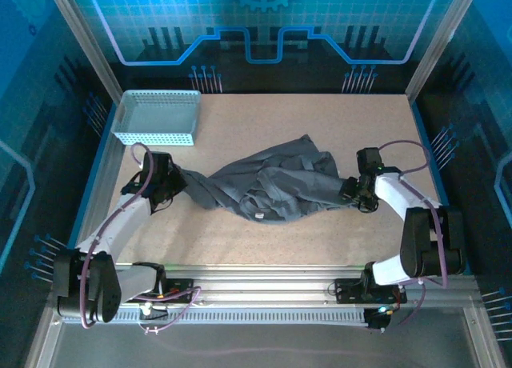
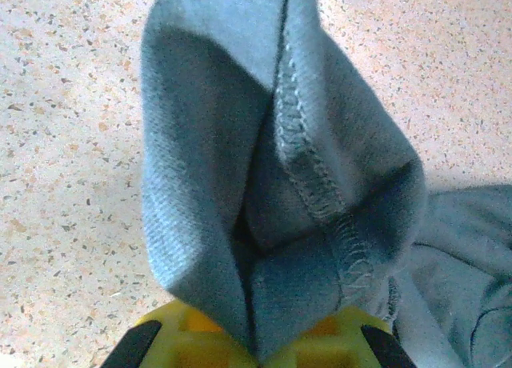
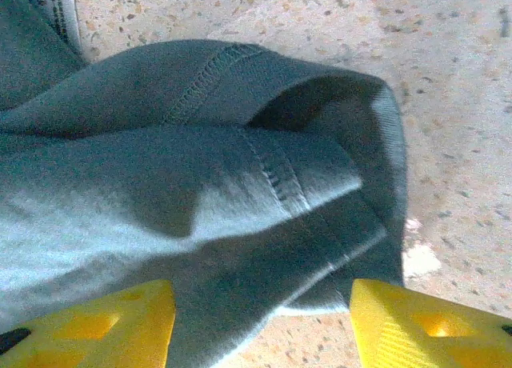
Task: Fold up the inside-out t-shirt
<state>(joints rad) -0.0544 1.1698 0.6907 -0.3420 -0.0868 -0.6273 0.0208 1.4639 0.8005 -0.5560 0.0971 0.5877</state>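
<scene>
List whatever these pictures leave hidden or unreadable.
- Left wrist view: left gripper fingertips, buried in the t-shirt fold it clamps.
- Right wrist view: the label print, cut by the top edge and too small.
- Top view: the t-shirt's neck and sleeves, lost in bunched cloth; the right gripper opening, too small there.
</scene>
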